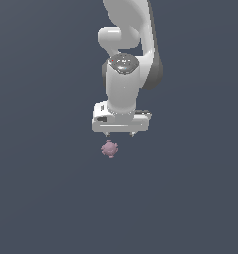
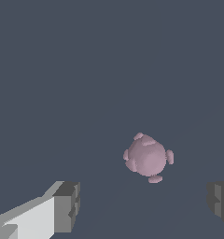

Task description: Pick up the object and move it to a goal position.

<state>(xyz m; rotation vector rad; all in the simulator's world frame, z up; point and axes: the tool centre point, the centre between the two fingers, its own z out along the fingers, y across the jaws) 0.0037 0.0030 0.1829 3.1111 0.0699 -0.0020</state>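
Below the white end effector (image 1: 119, 134), on the plain dark grey surface (image 1: 41, 198), lies one dusty-pink object (image 1: 109, 148), a roundish lump with small knobby bumps. In the exterior view it sits just under the fingertips, offset slightly toward the exterior view's left and apart from them. In the wrist view the object (image 2: 148, 157) appears ahead of the two grey fingertips (image 2: 67, 206), within the span of the gap between them but touching neither. The end effector's jaws are spread wide and hold nothing. Count: one arm (image 1: 126, 59), one end effector with two fingers, one object
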